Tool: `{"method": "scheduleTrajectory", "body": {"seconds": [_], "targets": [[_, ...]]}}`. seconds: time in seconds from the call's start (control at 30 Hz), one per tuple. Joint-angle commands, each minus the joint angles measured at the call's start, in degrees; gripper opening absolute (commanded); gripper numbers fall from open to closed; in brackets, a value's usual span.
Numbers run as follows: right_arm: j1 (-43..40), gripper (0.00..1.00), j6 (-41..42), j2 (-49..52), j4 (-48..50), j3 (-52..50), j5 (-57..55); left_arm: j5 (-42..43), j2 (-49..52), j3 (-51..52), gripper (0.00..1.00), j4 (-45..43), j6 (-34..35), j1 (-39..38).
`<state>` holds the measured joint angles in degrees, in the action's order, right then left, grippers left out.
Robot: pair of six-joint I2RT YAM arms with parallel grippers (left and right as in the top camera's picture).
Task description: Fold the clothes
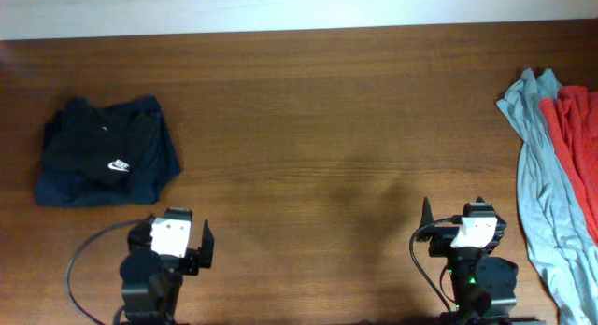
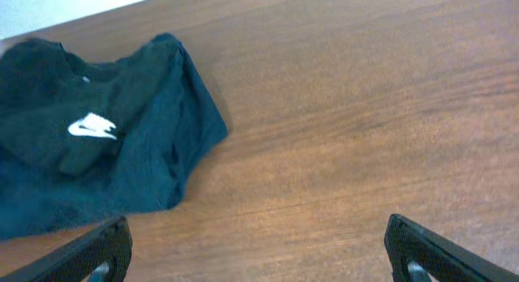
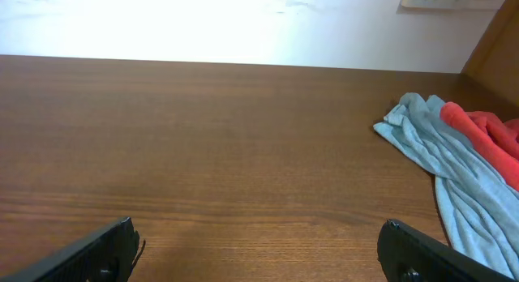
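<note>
**On the right edge: next garment waiting, right arm parked, left arm still moving**

From overhead, the black T-shirt (image 1: 103,152) is lying at the far left of the table (image 1: 318,110) as a compact bundle. It's looking folded to me, if a bit lumpy. Over at the right edge a grey-blue garment (image 1: 534,157) is sprawling in a long strip, with a red garment (image 1: 577,129) bunching against its right side. The left gripper (image 1: 173,224) and right gripper (image 1: 456,218) are both over the near edge, jaws spread wide, gripping nothing, well apart from any cloth.

Through the left wrist camera, the fingers (image 2: 89,251) are gaping with only bare wood between them. The black tee is sitting off to the far left, its white swoosh (image 2: 92,128) facing up.

Through the right wrist camera it's the same deal: fingertips (image 3: 438,254) splayed, nothing between them. The grey-blue piece is trailing along the right side, one end poking toward the middle, and the red one is lying behind it.

My take on doing this well: the right arm is sitting nearest the pile, so I'm guessing it's going for the grey-blue one. I'd be pinching that loose end poking toward the middle, one layer only, staying clear of the red. Then I'd be dragging it low to the open centre so both arms can flatten it before any fold. Leave the black tee alone.
</note>
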<state>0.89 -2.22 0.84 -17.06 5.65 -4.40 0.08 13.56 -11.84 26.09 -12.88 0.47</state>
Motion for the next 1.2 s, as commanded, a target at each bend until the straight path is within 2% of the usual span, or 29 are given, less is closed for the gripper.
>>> {"method": "scheduleTrajectory", "body": {"seconds": [0.0, 0.23, 1.17], "targets": [[0.3, 0.99, -0.3, -0.5, 0.0, -0.4, 0.3, 1.2, -5.0, 4.0, 0.99, 0.9, -0.7, 0.3], [0.3, 0.99, -0.3, -0.5, 0.0, -0.4, 0.3, 1.1, -8.6, 4.2, 0.99, 0.1, -0.7, 0.3], [0.3, 0.99, -0.3, -0.5, 0.0, -0.4, 0.3, 1.0, -8.4, 4.2, 0.99, 0.1, -0.7, 0.3]]}}
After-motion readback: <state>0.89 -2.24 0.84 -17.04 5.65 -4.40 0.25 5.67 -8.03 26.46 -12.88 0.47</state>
